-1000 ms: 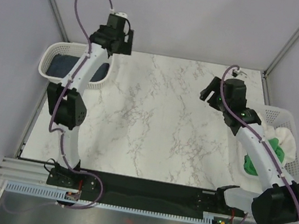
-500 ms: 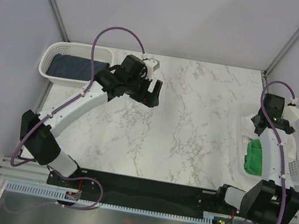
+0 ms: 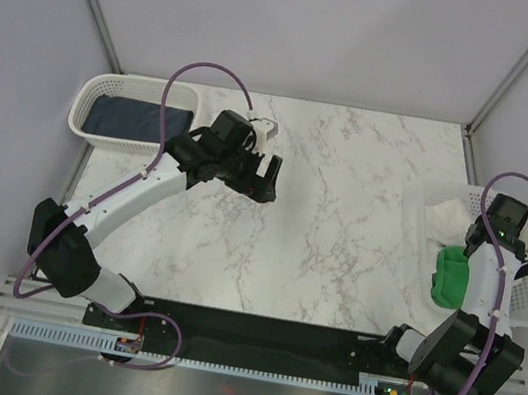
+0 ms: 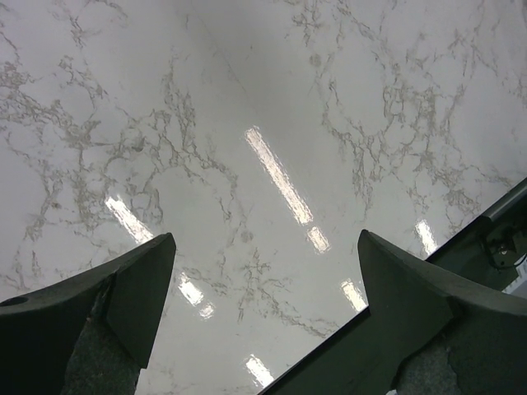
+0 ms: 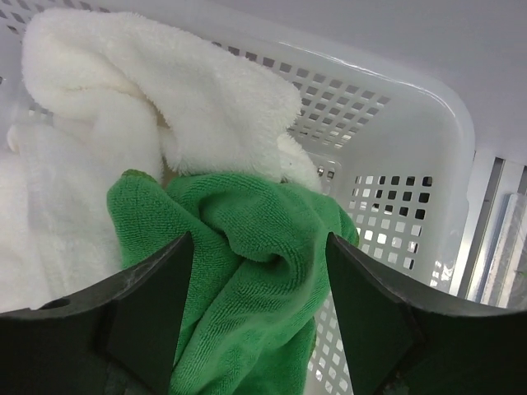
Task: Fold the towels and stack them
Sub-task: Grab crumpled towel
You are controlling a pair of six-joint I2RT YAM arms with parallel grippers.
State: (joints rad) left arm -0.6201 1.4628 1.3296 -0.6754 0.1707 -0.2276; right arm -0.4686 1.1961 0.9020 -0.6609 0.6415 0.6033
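A crumpled green towel (image 5: 247,271) lies in the white basket (image 5: 412,132) on the right, next to a white towel (image 5: 123,90). My right gripper (image 5: 259,247) is open just above the green towel, one finger on each side of it. In the top view the green towel (image 3: 451,274) and white towel (image 3: 443,219) show beside the right gripper (image 3: 508,223). A folded dark blue towel (image 3: 120,116) lies in the left basket (image 3: 89,92). My left gripper (image 3: 266,176) is open and empty above the bare marble table (image 4: 247,123).
The marble table (image 3: 318,237) lies between the two baskets. The right basket's perforated wall (image 5: 387,206) stands close to my right fingers. A black rail (image 3: 251,332) runs along the table's near edge.
My right arm has swung from the table over to the right basket and come down above the green towel. My left arm has moved from the left basket out over the table.
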